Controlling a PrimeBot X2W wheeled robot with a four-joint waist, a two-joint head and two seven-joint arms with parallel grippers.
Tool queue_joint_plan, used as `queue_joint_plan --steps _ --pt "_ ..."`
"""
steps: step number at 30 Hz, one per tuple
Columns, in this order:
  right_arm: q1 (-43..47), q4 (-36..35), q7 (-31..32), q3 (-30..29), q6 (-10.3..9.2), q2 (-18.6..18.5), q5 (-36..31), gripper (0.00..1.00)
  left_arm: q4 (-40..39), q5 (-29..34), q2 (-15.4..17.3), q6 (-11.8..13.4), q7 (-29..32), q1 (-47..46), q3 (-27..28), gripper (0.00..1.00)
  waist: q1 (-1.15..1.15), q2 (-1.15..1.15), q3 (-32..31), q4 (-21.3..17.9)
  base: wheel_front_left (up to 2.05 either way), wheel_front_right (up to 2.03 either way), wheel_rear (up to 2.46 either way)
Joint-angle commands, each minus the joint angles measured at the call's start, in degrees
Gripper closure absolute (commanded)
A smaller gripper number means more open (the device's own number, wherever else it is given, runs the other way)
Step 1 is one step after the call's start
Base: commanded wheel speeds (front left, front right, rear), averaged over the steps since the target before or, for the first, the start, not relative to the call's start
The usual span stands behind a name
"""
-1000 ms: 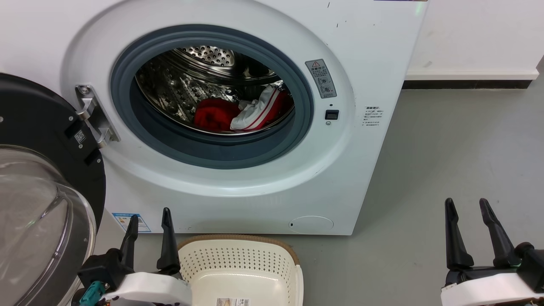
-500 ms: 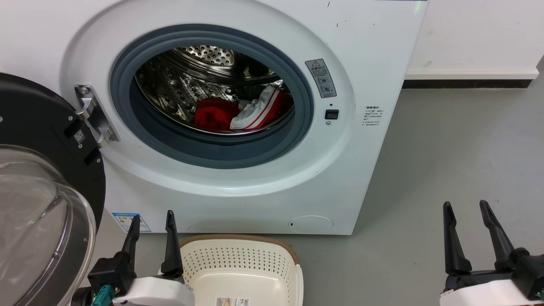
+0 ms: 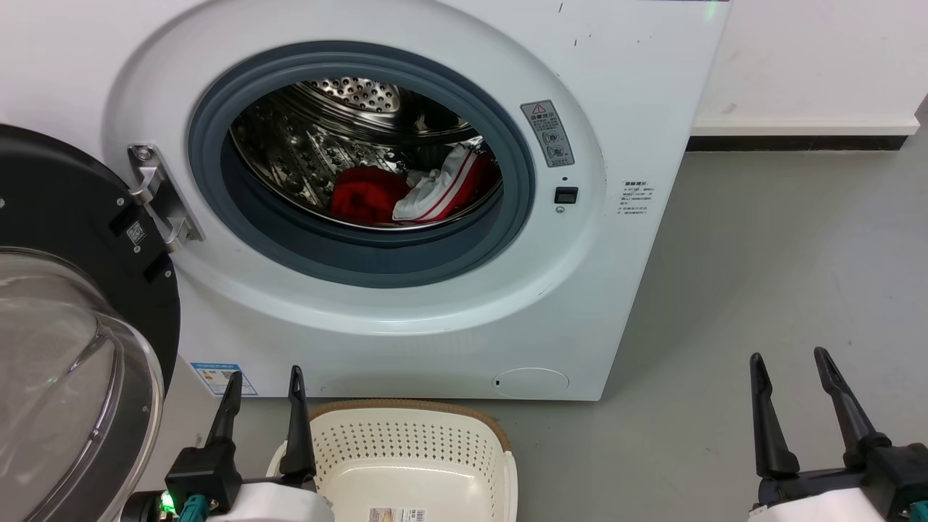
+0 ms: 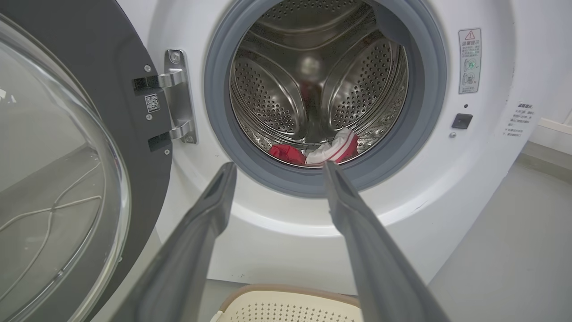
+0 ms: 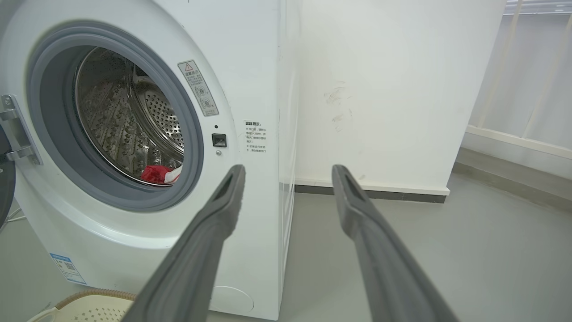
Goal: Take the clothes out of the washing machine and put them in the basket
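Load: soft red garments [image 3: 362,194] and white red-striped piece [image 3: 435,192] lie low in the white front-loading washing machine [image 3: 638,87].
Claws: left gripper [image 3: 264,374] and right gripper [image 3: 789,356] released, empty.
Method: I'd enter centrally, clearing the grey rubber seal [image 3: 212,152].
Destination: cream perforated plastic basket [image 3: 406,438] below.

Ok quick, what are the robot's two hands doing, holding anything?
Left gripper: open, holding nothing.
Right gripper: open, holding nothing.

Left gripper [image 3: 264,372], lower left of the head view, and right gripper [image 3: 788,355], lower right. Each has its two long dark fingers [image 3: 297,420] spread apart, pointing up the frame and empty.
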Motion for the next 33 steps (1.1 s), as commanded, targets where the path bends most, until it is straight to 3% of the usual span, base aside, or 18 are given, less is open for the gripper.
queue_joint_plan --steps 1,27,33 --pt "0.78 -0.29 -0.44 0.05 -0.02 0.03 -1.01 0.00 -0.03 1.22 0.09 0.20 -0.45 0.45 0.04 0.00 0.00 0.00 -0.02 0.02 0.00 0.00 0.00" --pt "0.83 0.93 -0.59 -0.14 -0.02 0.03 -0.09 0.00 1.32 1.00 0.08 0.37 -0.64 0.33 0.46 0.00 0.00 0.00 0.13 -0.19 0.00 0.00 0.00" --pt "0.06 0.68 -0.59 0.37 -0.02 0.04 -0.46 0.00 4.81 1.13 0.05 -0.35 -0.64 -2.88 0.35 0.00 0.00 0.00 0.87 -0.72 0.00 0.00 0.00"
